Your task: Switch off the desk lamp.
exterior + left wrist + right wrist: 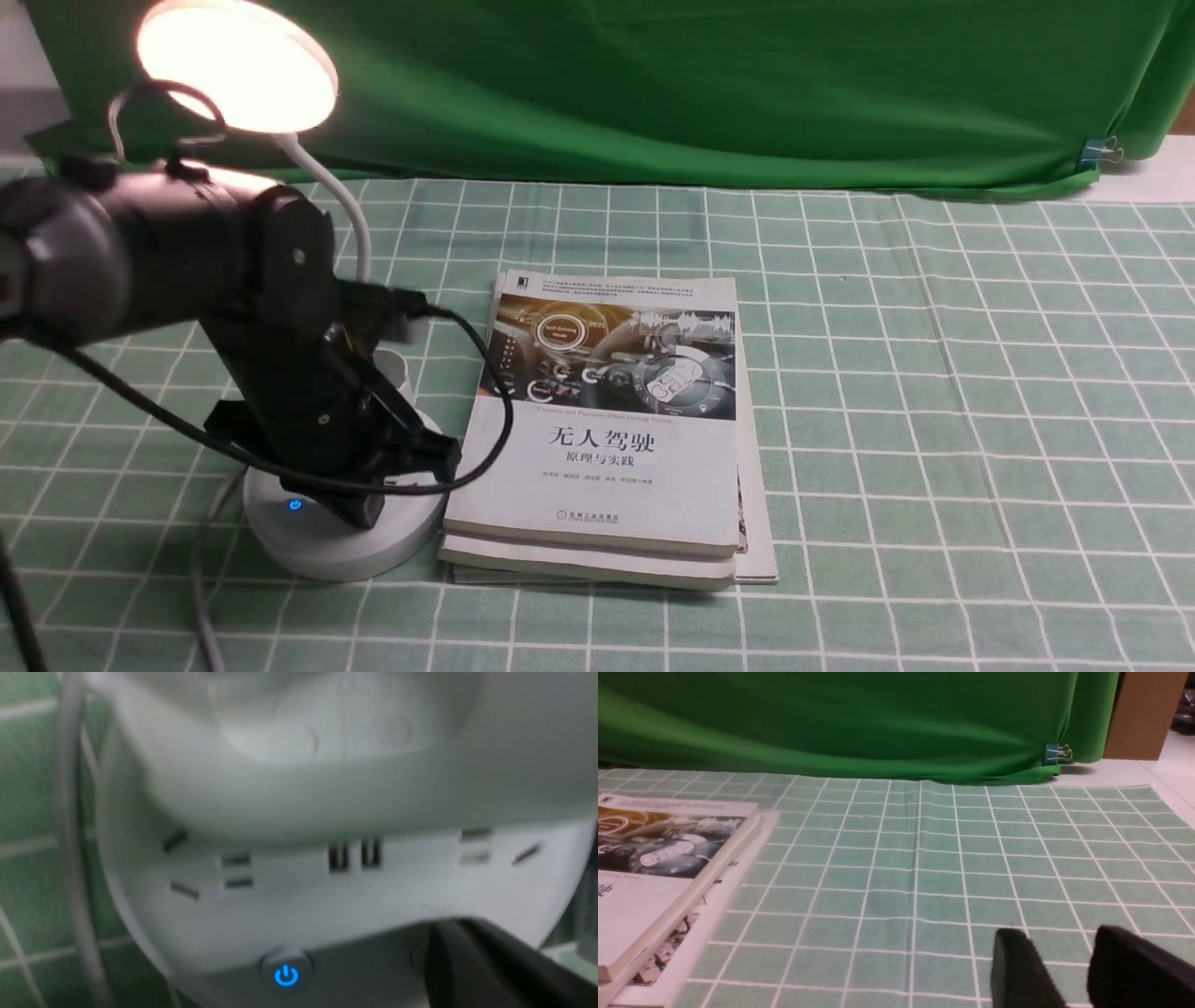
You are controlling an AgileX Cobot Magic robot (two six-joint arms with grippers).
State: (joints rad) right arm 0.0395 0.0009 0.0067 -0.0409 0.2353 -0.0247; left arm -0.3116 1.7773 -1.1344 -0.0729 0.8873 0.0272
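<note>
Green checked cloth (934, 373), desk lamp (238, 61) lit. Left gripper (364, 511) by blue button (286, 975) (shut); risks glancing off, no click.

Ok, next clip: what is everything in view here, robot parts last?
desk lamp: one, white, lit, on the table's left side, the near corner of its round base beside the books
power button: one, glowing blue, on the lamp base's front edge
lamp cord: one, pale grey, runs from the base toward the table's near edge
books: a stack of at least two, white covers, table centre
tablecloth: one, green with white grid, covers the table
backdrop: one, green cloth, behind the table
binder clip: one, blue, at the backdrop's right end
cardboard box: one, brown, beyond the backdrop's right end
left gripper: black, down on the lamp base beside the button
right gripper: black, open, over bare tablecloth
</note>
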